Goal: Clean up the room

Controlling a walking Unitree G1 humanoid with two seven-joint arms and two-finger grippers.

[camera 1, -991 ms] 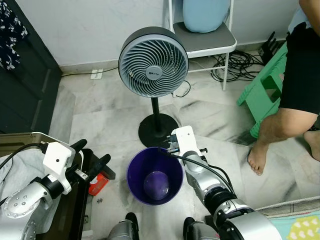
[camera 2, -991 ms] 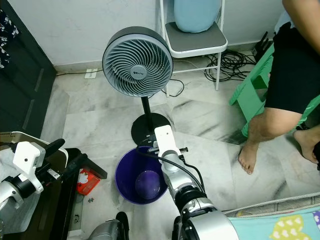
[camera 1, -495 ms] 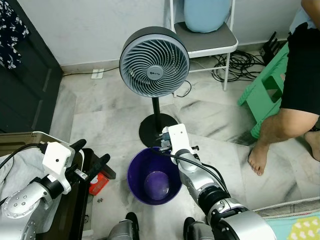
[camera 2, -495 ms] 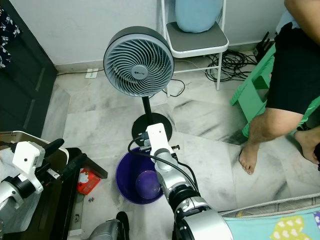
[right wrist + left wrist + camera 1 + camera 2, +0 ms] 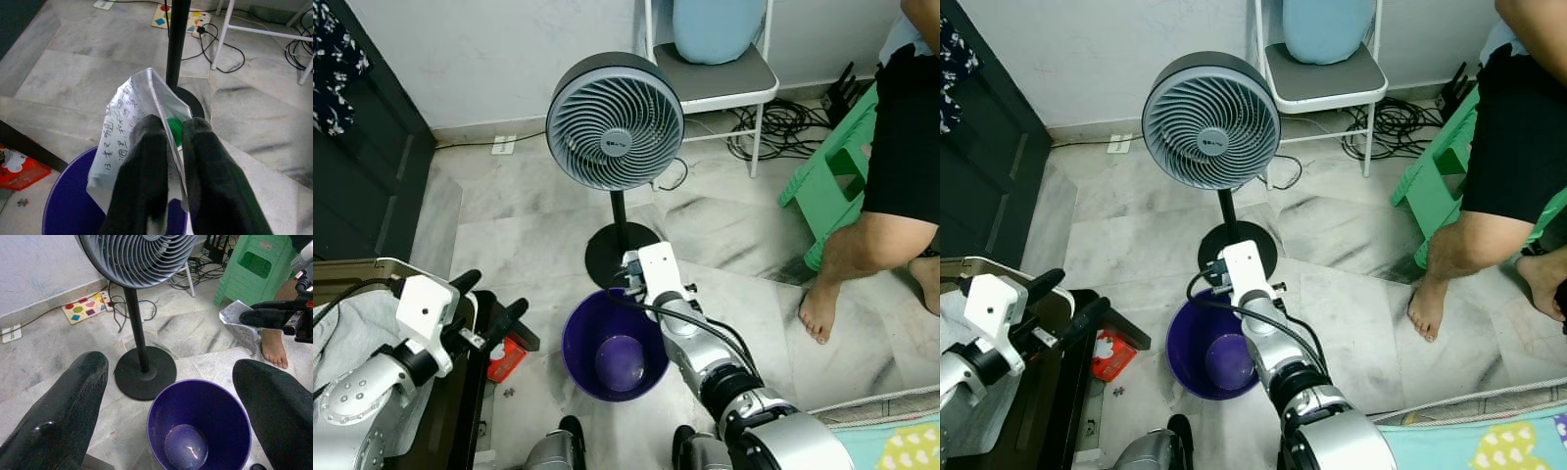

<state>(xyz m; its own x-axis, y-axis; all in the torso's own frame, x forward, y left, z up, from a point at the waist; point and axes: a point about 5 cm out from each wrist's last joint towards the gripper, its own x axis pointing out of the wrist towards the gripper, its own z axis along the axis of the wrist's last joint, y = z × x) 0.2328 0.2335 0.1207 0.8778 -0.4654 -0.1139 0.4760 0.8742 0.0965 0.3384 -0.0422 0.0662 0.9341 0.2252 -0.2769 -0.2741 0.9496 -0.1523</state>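
Observation:
A purple bin (image 5: 615, 345) stands on the marble floor just in front of me, with nothing visible inside. My right gripper (image 5: 168, 125) is shut on a crumpled silver wrapper (image 5: 132, 132) with printed writing. It holds the wrapper above the bin's far rim, close to the fan's base (image 5: 622, 252). From the left wrist view the wrapper (image 5: 239, 323) hangs off the right gripper's fingers (image 5: 274, 316) above the bin (image 5: 200, 431). My left gripper (image 5: 494, 304) is open to the left of the bin, fingers spread wide with nothing between them.
A grey pedestal fan (image 5: 615, 120) rises right behind the bin. A white chair (image 5: 715, 73), tangled cables (image 5: 783, 122) and a green stool (image 5: 837, 171) are at the back right. A person's bare leg (image 5: 862, 255) stands at right. A red packet (image 5: 506, 359) lies left of the bin.
My right gripper has shifted a little left with the wrapper, toward the bin's far rim. The left gripper has stayed put.

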